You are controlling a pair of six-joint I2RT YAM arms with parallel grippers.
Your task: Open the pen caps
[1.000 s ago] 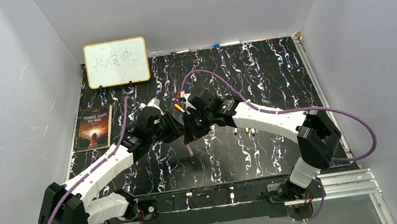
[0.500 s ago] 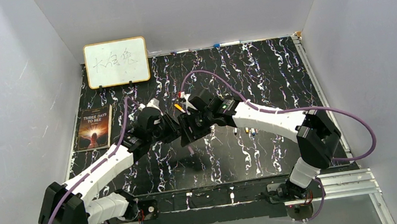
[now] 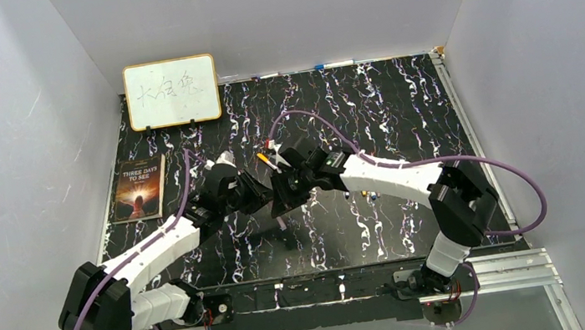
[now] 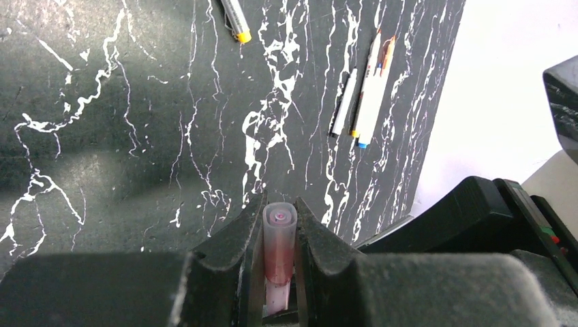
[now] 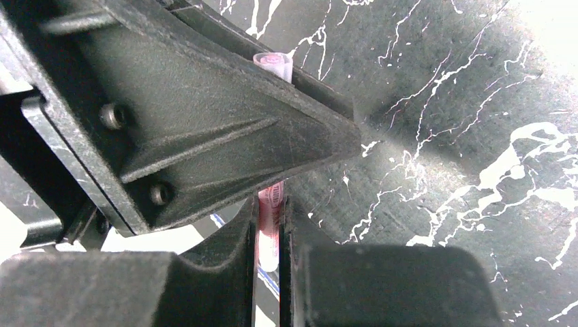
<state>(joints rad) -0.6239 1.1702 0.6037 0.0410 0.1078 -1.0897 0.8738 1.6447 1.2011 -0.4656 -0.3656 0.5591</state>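
Note:
Both grippers meet over the middle of the table [image 3: 385, 120]. My left gripper [image 4: 279, 208] [image 3: 261, 192] is shut on a translucent pink-red pen cap [image 4: 279, 235], whose round end pokes out past the fingertips [image 4: 249, 218]. In the right wrist view the same cap's tip [image 5: 272, 63] shows above the left gripper's finger [image 5: 225, 136]. My right gripper [image 5: 269, 204] [image 3: 282, 193] is shut on the pen's red-and-white barrel [image 5: 269, 231], directly behind that finger. The join between cap and barrel is hidden.
Several pens [image 4: 361, 95] [image 3: 364, 196] lie together on the black marbled table right of the grippers. An orange-tipped pen [image 4: 235, 20] [image 3: 265, 160] lies beyond them. A whiteboard [image 3: 172, 92] stands at the back left, a book [image 3: 139, 189] on the left.
Both grippers have moved down slightly, and the left one has closed on the cap.

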